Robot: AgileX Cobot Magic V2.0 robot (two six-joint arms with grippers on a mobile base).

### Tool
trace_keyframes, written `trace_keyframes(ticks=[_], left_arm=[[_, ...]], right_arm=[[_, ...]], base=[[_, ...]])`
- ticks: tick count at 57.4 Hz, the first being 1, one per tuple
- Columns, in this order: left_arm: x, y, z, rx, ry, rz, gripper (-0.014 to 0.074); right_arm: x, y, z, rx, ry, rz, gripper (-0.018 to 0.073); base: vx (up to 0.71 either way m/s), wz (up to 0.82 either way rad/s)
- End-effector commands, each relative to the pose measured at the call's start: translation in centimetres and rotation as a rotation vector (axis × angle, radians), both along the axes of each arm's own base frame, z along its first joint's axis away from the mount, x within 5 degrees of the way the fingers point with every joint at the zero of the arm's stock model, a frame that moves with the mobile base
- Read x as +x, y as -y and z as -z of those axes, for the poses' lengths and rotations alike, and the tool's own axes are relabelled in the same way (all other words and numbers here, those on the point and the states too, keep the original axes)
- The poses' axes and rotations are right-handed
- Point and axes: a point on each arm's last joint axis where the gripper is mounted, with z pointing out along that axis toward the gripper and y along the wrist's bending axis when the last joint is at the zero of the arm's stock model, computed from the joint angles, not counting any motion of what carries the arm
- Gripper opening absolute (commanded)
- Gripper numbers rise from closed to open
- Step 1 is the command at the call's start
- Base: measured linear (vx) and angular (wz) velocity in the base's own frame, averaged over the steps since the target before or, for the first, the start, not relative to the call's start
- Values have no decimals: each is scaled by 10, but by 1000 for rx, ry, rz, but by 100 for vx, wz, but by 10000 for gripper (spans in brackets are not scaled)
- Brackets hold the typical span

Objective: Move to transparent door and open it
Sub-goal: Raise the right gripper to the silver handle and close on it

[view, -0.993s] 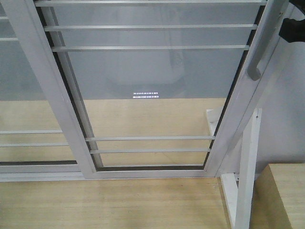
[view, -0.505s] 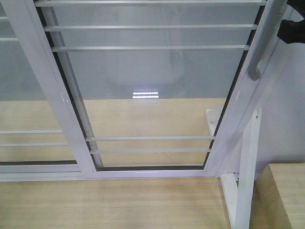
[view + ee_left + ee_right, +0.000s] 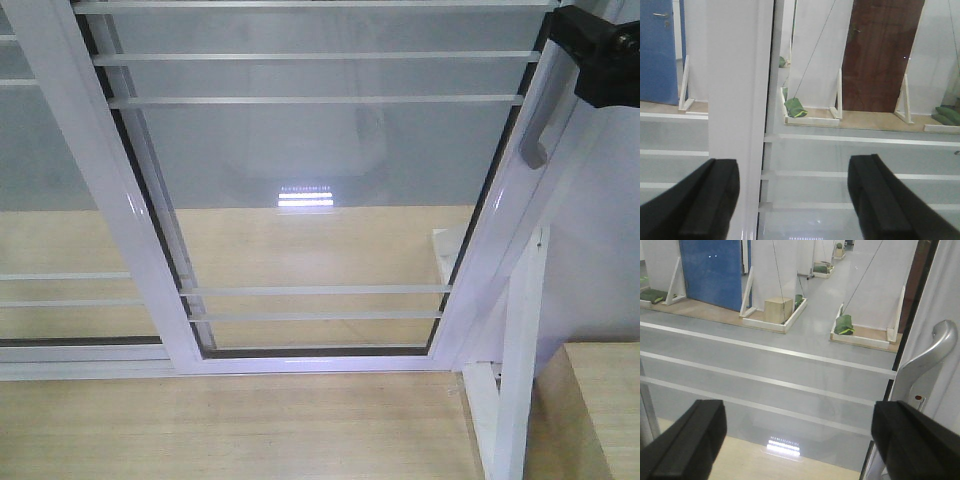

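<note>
Noted: the right gripper (image 3: 797, 440) has closed in at 2 o'clock on the handle (image 3: 538, 125) of the door (image 3: 320, 160), which fills the front view; its fingers and those of the left gripper (image 3: 795, 200) gape wide, holding nothing, so the grasp remains outstanding.

A pale wood-plank floor (image 3: 230, 425) carries everything. The transparent door (image 3: 310, 362) stands on it by its white bottom rail, with a second barred glass panel (image 3: 60, 300) standing just beside it on the left. To the right, a white post frame (image 3: 520, 350) rests its foot on the boards, near a light wooden block (image 3: 600, 410) in the corner.
</note>
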Motion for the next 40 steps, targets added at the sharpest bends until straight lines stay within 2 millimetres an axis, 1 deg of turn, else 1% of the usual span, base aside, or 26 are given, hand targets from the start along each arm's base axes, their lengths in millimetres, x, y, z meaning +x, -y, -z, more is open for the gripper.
trace_keyframes(ticks=[1, 6, 10, 14, 21, 26, 31, 40], left_arm=[[-3, 0, -22, -17, 121, 2, 591], [-3, 0, -20, -15, 97, 2, 591], [-3, 0, -17, -10, 66, 3, 591], [-3, 0, -14, -7, 34, 3, 591], [-3, 0, -11, -2, -2, 3, 591], [-3, 0, -11, -1, -7, 4, 591], [-3, 0, -11, -1, -7, 4, 591], [-3, 0, -11, -1, -6, 4, 591]], right_arm=[[1, 2, -20, 48, 116, 26, 730], [7, 2, -14, 46, 74, 27, 718], [9, 7, -9, 34, 30, 45, 701], [13, 16, -2, 25, -36, 81, 679], [20, 37, 12, 21, -152, 170, 644], [27, 46, 19, 23, -197, 208, 627], [38, 52, 27, 20, -209, 233, 613], [68, 58, 41, 17, -170, 274, 586]], base=[[0, 0], [0, 0], [0, 0], [0, 0], [0, 0], [0, 0], [0, 0], [0, 0]])
